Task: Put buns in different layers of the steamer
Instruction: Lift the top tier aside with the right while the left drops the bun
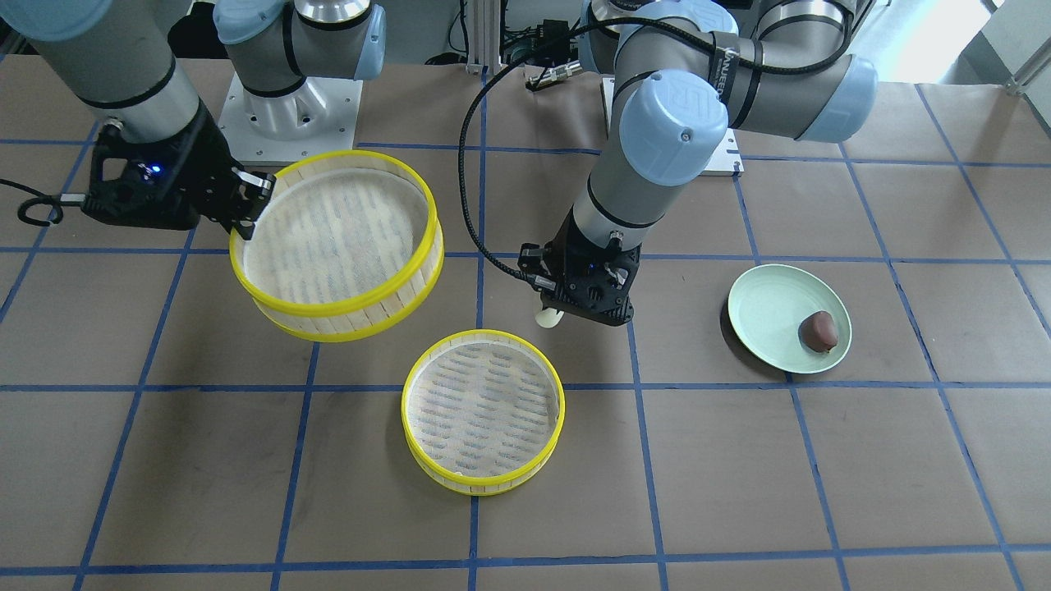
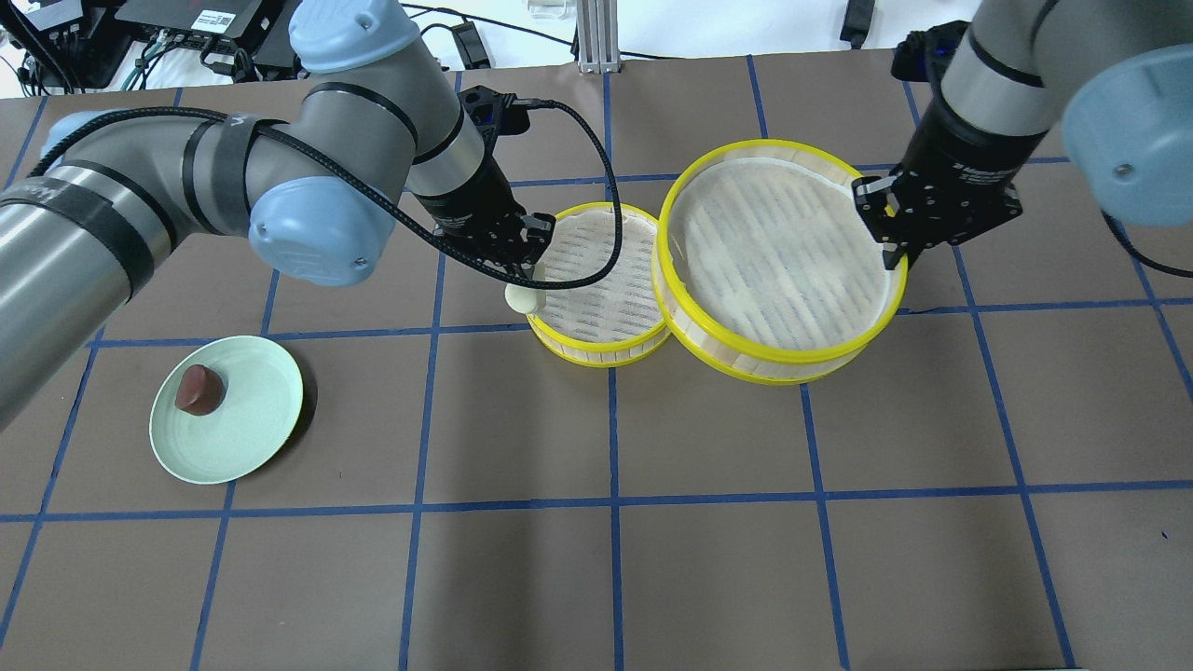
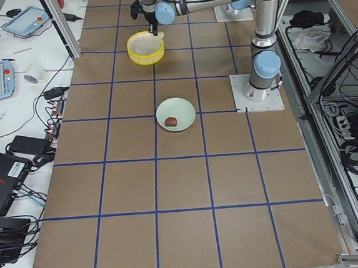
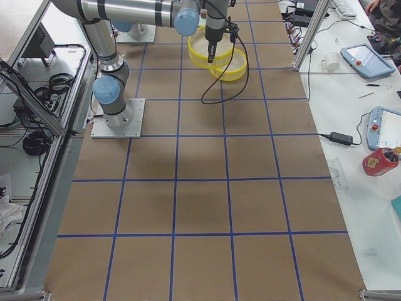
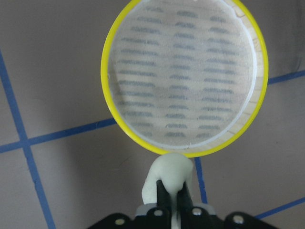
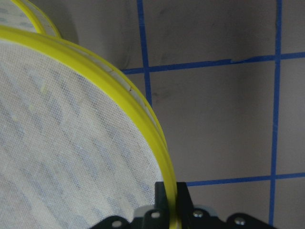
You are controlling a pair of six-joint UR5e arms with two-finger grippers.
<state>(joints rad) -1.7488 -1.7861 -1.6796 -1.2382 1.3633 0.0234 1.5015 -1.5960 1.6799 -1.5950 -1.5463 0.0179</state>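
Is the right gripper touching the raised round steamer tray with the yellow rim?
Touching. The right wrist view shows the right gripper with jaws shut on either side of the yellow rim of the raised steamer tray, no gap.

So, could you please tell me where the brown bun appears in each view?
Front-facing: brown bun, right side.
Overhead: brown bun, lower left.
Exterior left: brown bun, centre.
Exterior right: absent.
Left wrist: absent.
Right wrist: absent.
Landmark: the green plate under it.
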